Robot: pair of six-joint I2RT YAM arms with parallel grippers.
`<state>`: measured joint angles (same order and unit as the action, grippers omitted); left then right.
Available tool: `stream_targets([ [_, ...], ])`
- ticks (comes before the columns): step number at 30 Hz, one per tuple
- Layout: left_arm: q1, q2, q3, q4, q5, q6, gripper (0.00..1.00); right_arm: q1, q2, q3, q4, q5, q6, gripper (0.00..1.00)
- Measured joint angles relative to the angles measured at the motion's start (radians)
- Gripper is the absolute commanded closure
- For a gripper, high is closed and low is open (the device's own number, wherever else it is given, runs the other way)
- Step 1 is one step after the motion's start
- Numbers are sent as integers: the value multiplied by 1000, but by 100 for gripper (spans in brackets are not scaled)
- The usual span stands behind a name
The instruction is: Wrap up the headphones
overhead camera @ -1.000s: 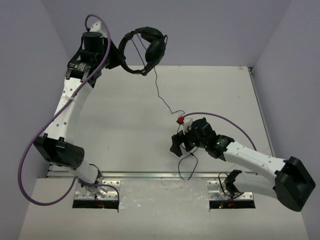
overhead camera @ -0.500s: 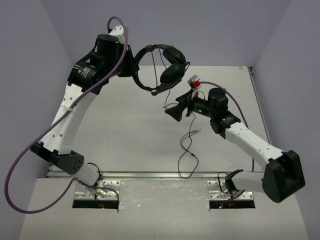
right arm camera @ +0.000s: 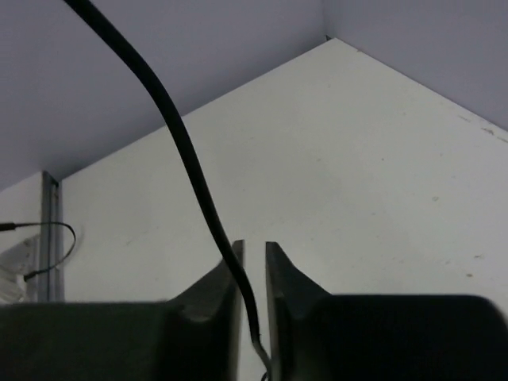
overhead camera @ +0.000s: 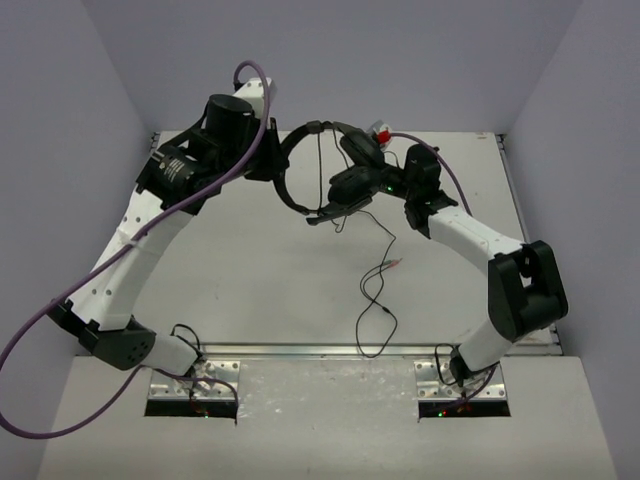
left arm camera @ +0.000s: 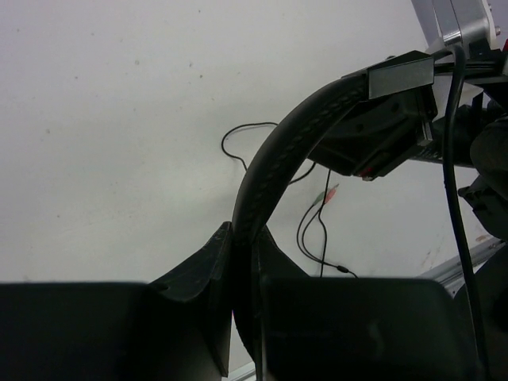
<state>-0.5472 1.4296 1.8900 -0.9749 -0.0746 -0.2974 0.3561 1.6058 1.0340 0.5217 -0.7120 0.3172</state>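
Observation:
The black headphones hang in the air above the far middle of the table. My left gripper is shut on the headband, which runs up out of the jaws in the left wrist view. From the right, my right gripper reaches in at the earcups. Its fingers stand almost together, with the thin black cable running down into the narrow gap between them. The rest of the cable trails down in loops onto the table, its plugs lying flat.
The white table has grey walls on three sides. Thick purple robot cables loop along the left arm, and another one runs along the right arm. A metal rail lines the near edge by the arm bases.
The right arm swung up from near the table's middle to the headphones, and its open jaws closed on the cable. The left arm carried the headphones rightward toward the centre.

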Motion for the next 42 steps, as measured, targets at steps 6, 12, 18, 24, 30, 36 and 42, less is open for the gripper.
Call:
stream_targets([
  [6, -3, -3, 21, 0, -66, -7, 100, 0, 9, -52, 126, -43, 57, 99],
  [12, -3, 27, 112, -73, -132, 11, 100, -2, -31, -120, 189, -11, 108, 99],
  [18, -3, -4, 43, -16, -123, 0, 100, -20, -19, -90, 174, -3, 138, 99],
  [24, -3, -61, -26, 73, -68, -19, 100, -16, 22, -82, 238, -72, 220, 89],
  [30, -3, -135, -45, 231, -95, -90, 100, -8, 102, -91, 458, -134, 392, 79],
  [36, -3, -130, 69, 292, -192, -163, 100, 72, 216, -94, 629, -156, 530, 80],
  [42, -3, 6, 335, 243, -363, -182, 100, 190, 244, -98, 673, -154, 538, 96],
])
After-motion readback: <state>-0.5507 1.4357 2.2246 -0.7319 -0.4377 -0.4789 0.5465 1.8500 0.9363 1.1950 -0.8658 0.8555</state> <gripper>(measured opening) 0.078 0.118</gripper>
